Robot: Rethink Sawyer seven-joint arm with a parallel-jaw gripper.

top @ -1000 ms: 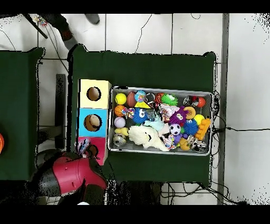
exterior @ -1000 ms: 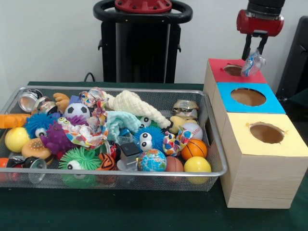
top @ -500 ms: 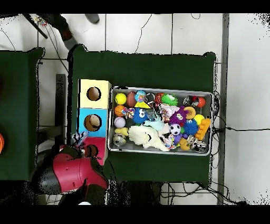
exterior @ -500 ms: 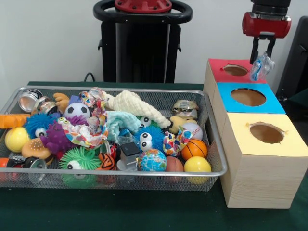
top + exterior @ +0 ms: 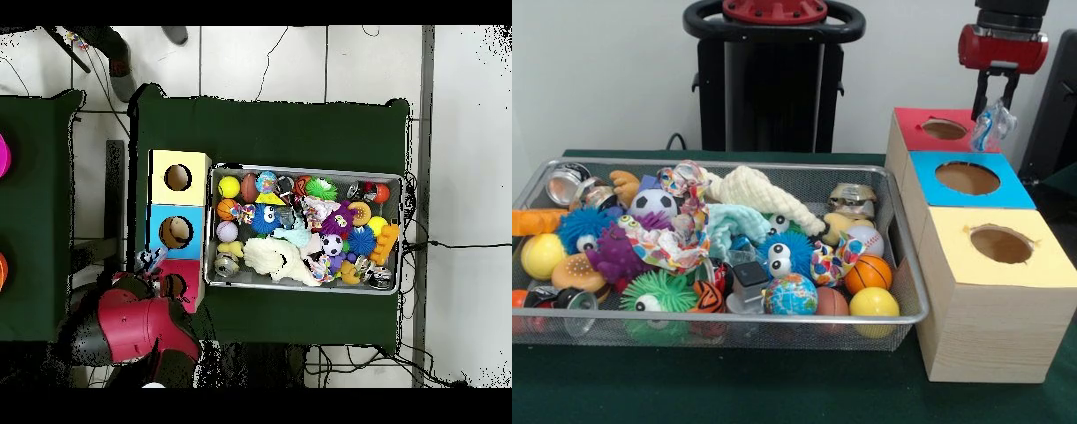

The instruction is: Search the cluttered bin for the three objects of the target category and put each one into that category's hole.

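Note:
The bin (image 5: 905, 311) is a silver wire-mesh basket full of toys, balls, cans and cloths; it also shows in the overhead view (image 5: 304, 171). To its right stand three wooden boxes with round holes: red top (image 5: 943, 130), blue top (image 5: 967, 178), yellow top (image 5: 1001, 245). My gripper (image 5: 993, 110) hangs above the right edge of the red box. It is shut on a crumpled clear-and-blue plastic wrapper (image 5: 991, 124). In the overhead view the wrapper (image 5: 150, 260) sits just outside the red box (image 5: 175, 283).
In the bin lie a cream knitted cloth (image 5: 759, 196), a soccer ball (image 5: 653, 204), a globe ball (image 5: 789, 295), a basketball (image 5: 868, 273), a yellow ball (image 5: 874, 303) and crushed cans (image 5: 852, 199). The robot pedestal (image 5: 772, 79) stands behind.
My gripper, holding the wrapper, has moved right, from over the red box's hole to its right edge.

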